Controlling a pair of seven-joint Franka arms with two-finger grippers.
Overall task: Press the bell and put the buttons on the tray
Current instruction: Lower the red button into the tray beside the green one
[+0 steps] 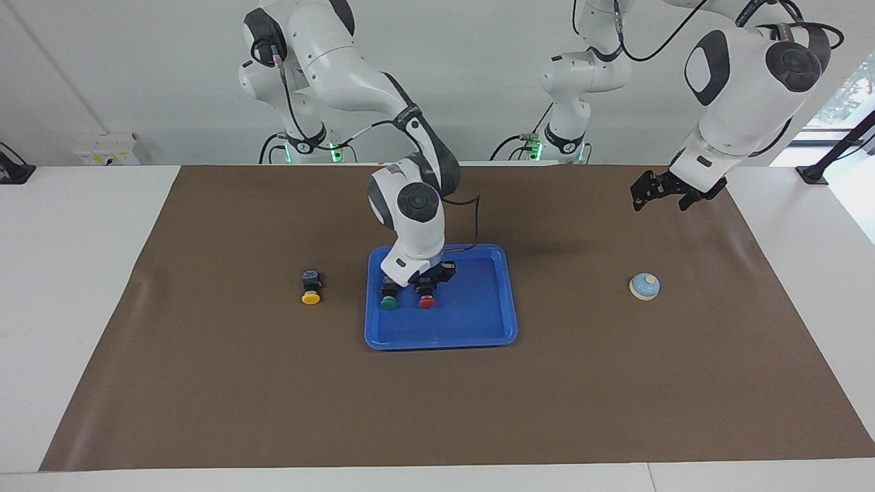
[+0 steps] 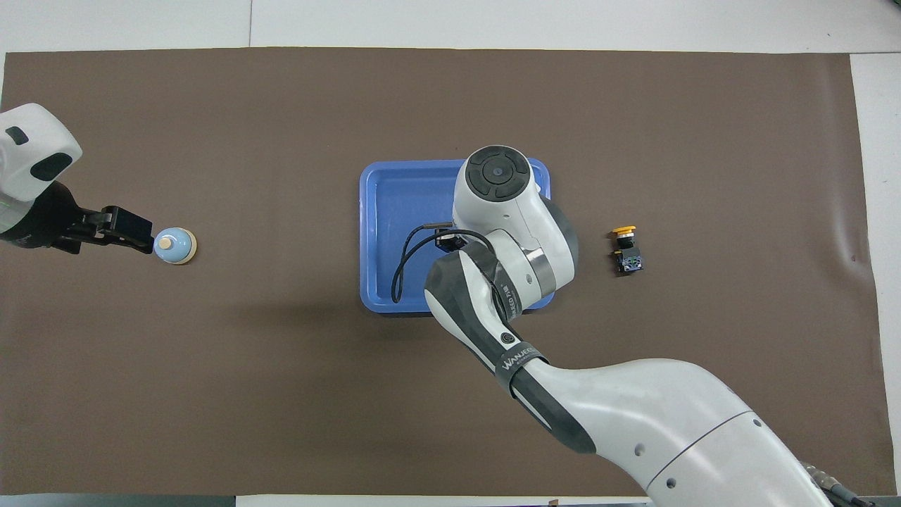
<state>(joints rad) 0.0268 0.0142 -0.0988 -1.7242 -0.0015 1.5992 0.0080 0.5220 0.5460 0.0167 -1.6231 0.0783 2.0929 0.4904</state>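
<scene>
Facing view: two white Franka arms stand at the top edge of a white table (image 1: 75,307), against a plain pale wall (image 1: 478,82). A dark brown mat (image 1: 478,396) covers most of the tabletop. The right gripper (image 1: 428,285) is low inside the blue tray (image 1: 478,335) at the mat's middle, its fingers pressed together on the black body of the red button (image 1: 426,301), whose cap points away from the robots. The green button (image 1: 389,303) lies in the tray just beside that gripper, toward the right arm's end. The yellow button (image 1: 311,292) lies on the bare mat, well apart from the gripper toward the same end. The left gripper (image 1: 660,192) hangs in the air with fingers spread and nothing in them, over the mat toward the left arm's end. The bell (image 1: 644,286) sits on the mat below it, not touched. A window (image 1: 847,96) shows at the room's edge past the left arm.

Overhead view: the right arm's wrist covers its own gripper and both buttons in the tray (image 2: 394,211). The yellow button (image 2: 625,250) lies beside the tray on the mat (image 2: 281,394). The left gripper (image 2: 127,231) appears right next to the bell (image 2: 174,246), a blue dome with a cream knob. White tabletop (image 2: 493,21) borders the mat.
</scene>
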